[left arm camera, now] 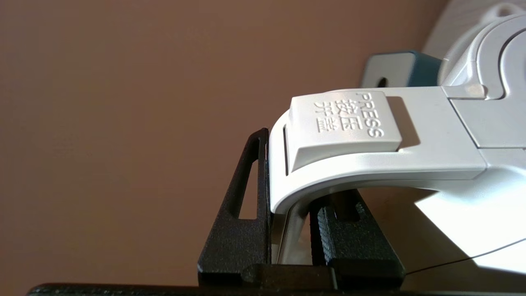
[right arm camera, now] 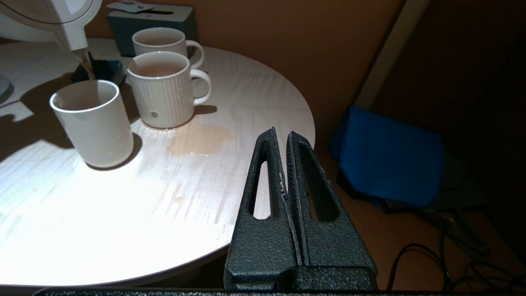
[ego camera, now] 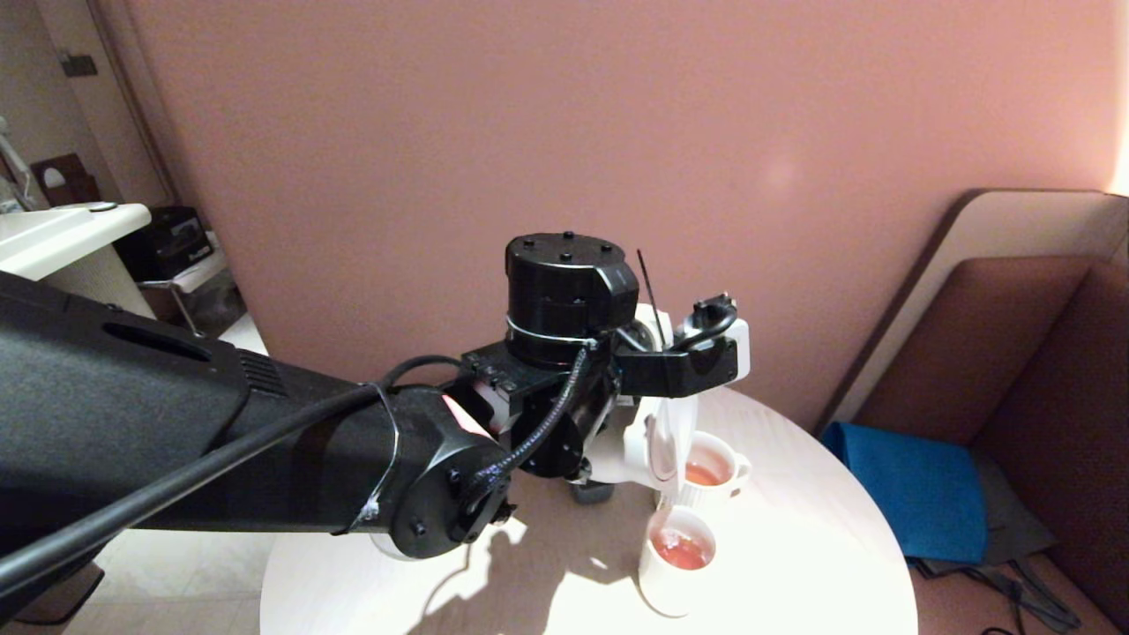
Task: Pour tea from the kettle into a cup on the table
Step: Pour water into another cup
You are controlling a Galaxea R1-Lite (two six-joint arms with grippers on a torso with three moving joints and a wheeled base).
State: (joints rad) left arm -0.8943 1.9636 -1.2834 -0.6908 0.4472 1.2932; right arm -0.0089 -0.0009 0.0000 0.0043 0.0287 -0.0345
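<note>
Gripping the tilted white kettle (right arm camera: 49, 18) by its handle, the left tool (left arm camera: 289, 230) streams tea (right arm camera: 87, 65).

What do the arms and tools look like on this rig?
Left arm: bulky matte black housings, a slot vent, round capped joints with screw heads, and a braided black cable strapped along it. Left tool and right tool: black, rough-textured wedge fingers with long slotted cut-outs and ribbed inner pads. No markings are visible.

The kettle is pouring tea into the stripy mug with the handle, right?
Not quite. The kettle is pouring tea into the plain cup without a handle, not the stripy mug beside it. The right wrist view shows the stream landing there.
</note>
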